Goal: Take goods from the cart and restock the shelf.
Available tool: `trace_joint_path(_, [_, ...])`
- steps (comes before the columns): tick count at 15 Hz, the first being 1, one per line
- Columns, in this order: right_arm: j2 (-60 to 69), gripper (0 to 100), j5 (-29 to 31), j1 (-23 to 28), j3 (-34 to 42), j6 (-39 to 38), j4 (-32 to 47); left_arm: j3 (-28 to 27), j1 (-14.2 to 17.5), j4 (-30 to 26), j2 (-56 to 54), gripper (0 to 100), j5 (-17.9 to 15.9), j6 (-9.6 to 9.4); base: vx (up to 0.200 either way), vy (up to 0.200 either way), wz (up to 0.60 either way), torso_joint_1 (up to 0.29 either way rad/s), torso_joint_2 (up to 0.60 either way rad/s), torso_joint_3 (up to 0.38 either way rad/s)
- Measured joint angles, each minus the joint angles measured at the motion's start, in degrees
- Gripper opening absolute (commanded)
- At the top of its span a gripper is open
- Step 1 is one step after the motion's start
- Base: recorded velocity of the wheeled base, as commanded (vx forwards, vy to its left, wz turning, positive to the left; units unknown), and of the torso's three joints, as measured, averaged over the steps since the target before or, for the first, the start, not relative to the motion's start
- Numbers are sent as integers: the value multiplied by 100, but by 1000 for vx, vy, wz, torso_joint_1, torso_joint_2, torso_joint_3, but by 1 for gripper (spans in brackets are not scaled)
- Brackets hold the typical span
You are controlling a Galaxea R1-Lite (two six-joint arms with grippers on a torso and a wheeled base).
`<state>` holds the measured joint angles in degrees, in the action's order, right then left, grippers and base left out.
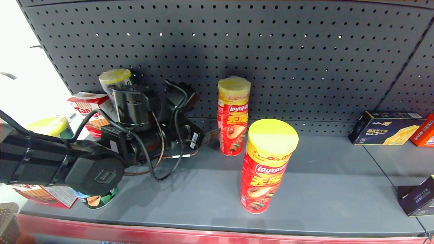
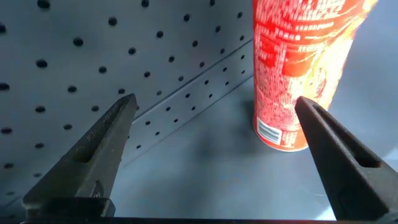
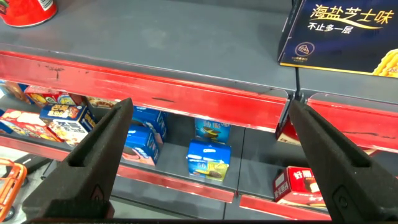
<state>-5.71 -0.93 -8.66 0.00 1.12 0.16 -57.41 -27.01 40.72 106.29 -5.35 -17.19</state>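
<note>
Two red chip cans with yellow lids stand upright on the grey shelf (image 1: 325, 189). One can (image 1: 233, 115) is at the back by the pegboard, the other (image 1: 266, 166) nearer the front edge. My left gripper (image 1: 213, 133) lies low over the shelf just left of the back can. In the left wrist view this gripper (image 2: 216, 104) is open with nothing between its fingers, and the back can (image 2: 298, 68) stands beyond one fingertip, apart from it. My right gripper (image 3: 211, 107) is open and holds nothing, out in front of the red shelf edge (image 3: 155, 78).
Green cans with yellow lids (image 1: 115, 78) and a red-and-white wafer box (image 1: 86, 105) crowd the shelf's left end behind my arm. Dark blue boxes (image 1: 386, 128) and an orange box (image 1: 423, 135) sit at the right. Lower shelves hold blue boxes (image 3: 208, 158).
</note>
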Motion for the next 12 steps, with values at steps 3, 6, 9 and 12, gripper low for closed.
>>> trace_joint_path(3, [0,100,-2,0,0,0,-2,204,-5,215,2,100,32,26,0,0,0,0,0,0])
trace_joint_path(6, [0,100,-2,0,0,0,0,652,-5,573,-213,100,60,11,0,0,0,0,0,0])
trace_joint_path(9, [0,100,-2,-5,0,-1,-5,780,98,597,-358,100,257,6,0,0,0,0,0,0])
trace_joint_path(12, [0,100,-2,0,0,0,-2,678,117,600,-211,100,339,-11,0,0,0,0,0,0])
